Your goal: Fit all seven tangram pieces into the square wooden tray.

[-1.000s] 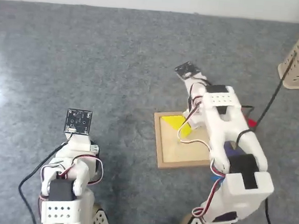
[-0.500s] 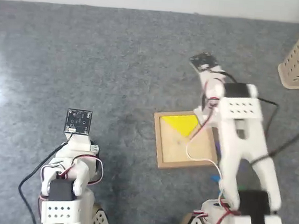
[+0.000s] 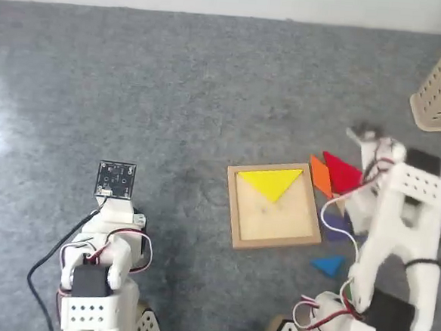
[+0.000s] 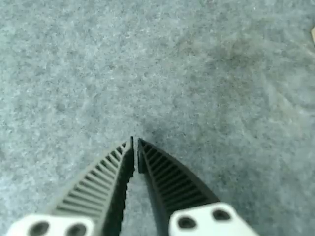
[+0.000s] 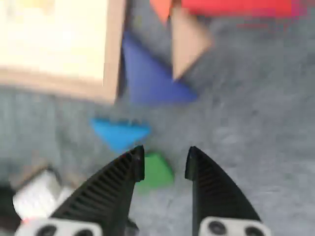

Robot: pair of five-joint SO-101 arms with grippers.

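The tray (image 3: 232,210) holds one yellow triangle (image 3: 270,181); the other pieces lie loose on the mat beside it, on your right arm's side. Your right gripper (image 5: 165,151) hangs part open and empty over the green piece (image 5: 156,170), with the blue triangle (image 5: 120,132) just beside it (near enough to get caught too). Close off-centre and the flat piece will likely skid or tip out. Your left gripper (image 4: 135,142) sits closed and empty over bare mat.
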